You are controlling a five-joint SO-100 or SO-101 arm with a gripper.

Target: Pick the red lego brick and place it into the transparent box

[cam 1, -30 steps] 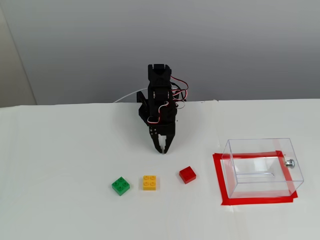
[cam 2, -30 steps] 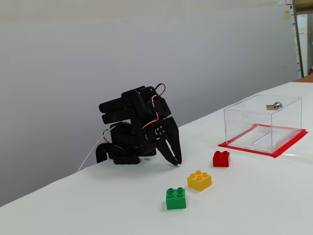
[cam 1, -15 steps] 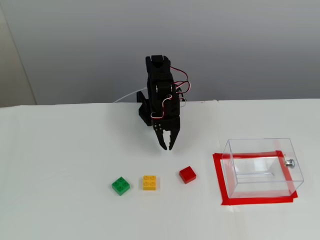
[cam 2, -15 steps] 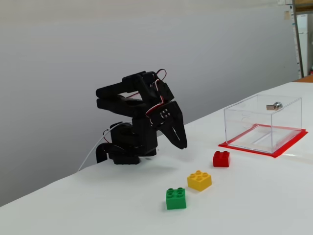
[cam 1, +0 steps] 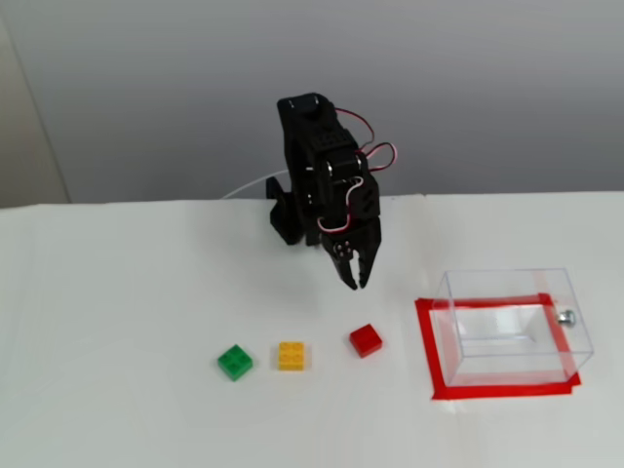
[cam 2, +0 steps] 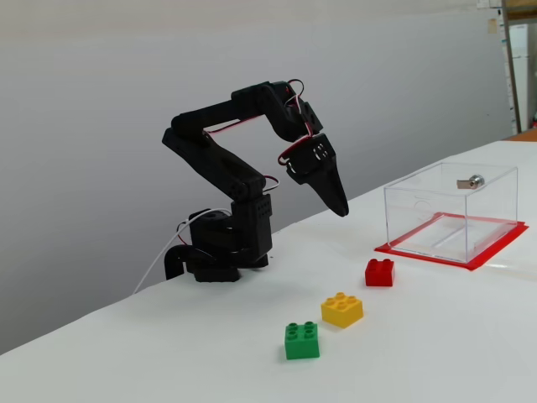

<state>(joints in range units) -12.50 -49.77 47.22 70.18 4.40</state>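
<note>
Gripper [cam 1: 357, 280]: black, pointing down, fingertips close together, nothing between them; raised off the white table [cam 1: 117, 312].
Red lego brick [cam 1: 366, 340]: below the gripper tips and apart from them, flat on the table.
Yellow brick [cam 1: 292, 356]: down and left of the gripper.
Green brick [cam 1: 235, 362]: further left, just past the yellow one.
Transparent box [cam 1: 512, 325]: right of the gripper and lower, inside a red tape outline [cam 1: 492, 390]; small silver knob [cam 1: 565, 317] on its right wall.

Glossy clear plastic box [cam 1: 515, 322], matt white table [cam 1: 117, 322]
</note>
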